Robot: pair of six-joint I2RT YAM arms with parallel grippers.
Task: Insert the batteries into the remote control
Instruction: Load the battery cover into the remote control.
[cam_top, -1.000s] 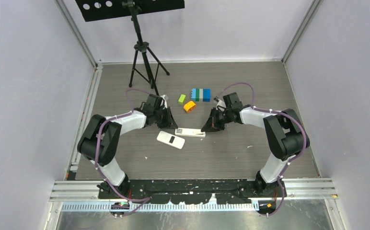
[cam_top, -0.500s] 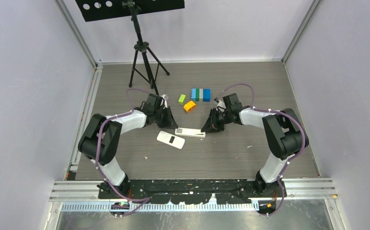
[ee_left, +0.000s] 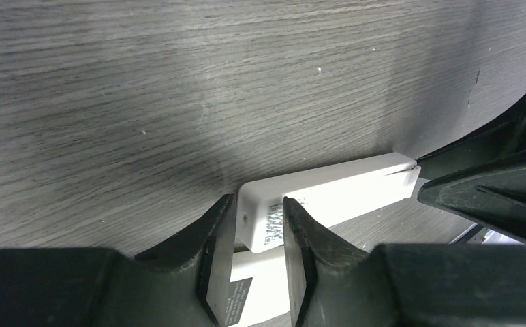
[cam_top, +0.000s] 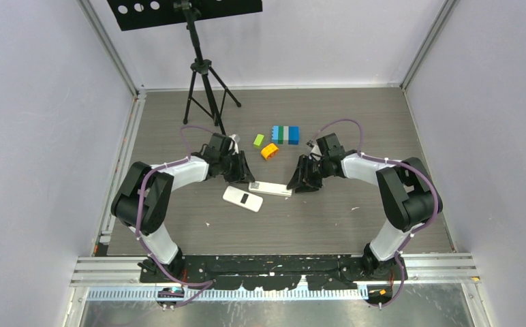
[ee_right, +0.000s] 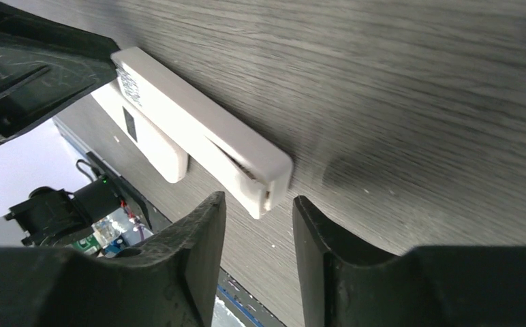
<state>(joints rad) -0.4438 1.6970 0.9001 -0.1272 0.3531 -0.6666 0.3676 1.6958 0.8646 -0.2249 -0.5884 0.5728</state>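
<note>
White slim remote [cam_top: 270, 188] lies flat on bench, label w/ QR code near one end, touching 2nd white remote [cam_top: 242, 198]. Batteries not visible.

Grippers [cam_top: 241, 172] [cam_top: 300, 181] seemingly flanking remote [cam_top: 270, 189].

Both tools [cam_top: 243, 172] [cam_top: 300, 182] low, jaws parted
</note>
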